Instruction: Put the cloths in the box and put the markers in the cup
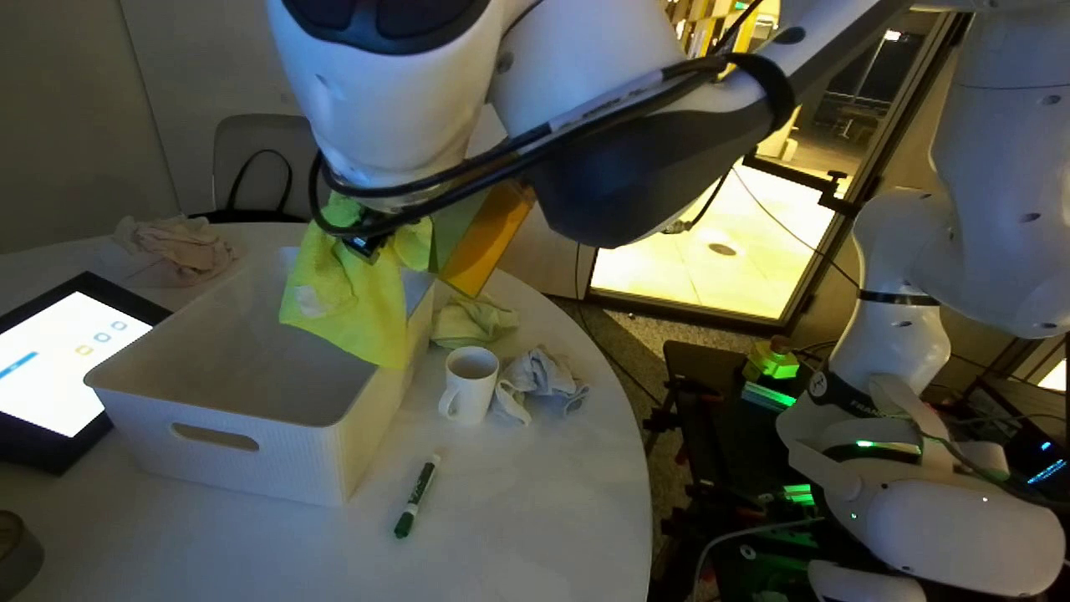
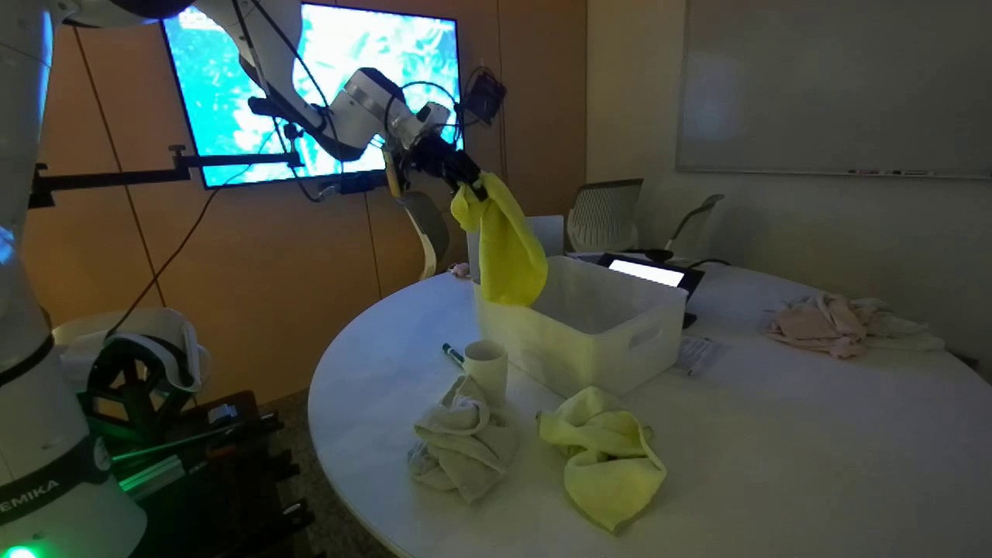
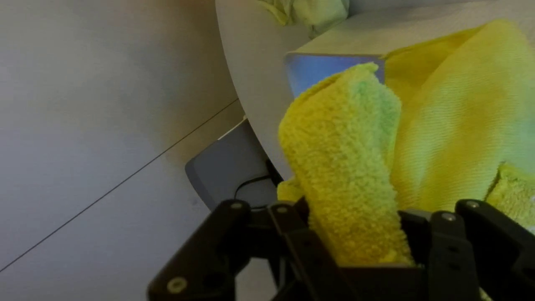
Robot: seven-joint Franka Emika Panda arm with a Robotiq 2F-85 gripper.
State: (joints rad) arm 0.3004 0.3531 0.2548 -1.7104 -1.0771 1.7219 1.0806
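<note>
Wrist view: 1 yellow cloth is clamped in the gripper.

White arm, black cables, EMIKA lettering; black tool, round screws

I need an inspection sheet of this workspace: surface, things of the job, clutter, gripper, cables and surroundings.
Surface: white table, rounded edge.
Job's things: yellow-green cloth and grey cloth lie outside the white box; cup stands upright beside the box; green marker lies on the table, outside the cup.
Clutter: lit tablet beside the box; heap of pinkish fabric.
Gripper: shut on bright yellow cloth, which hangs down; contact with the box unclear.
Cables: black cables run along the arm.
Surroundings: lit screen, whiteboard, chair.
</note>
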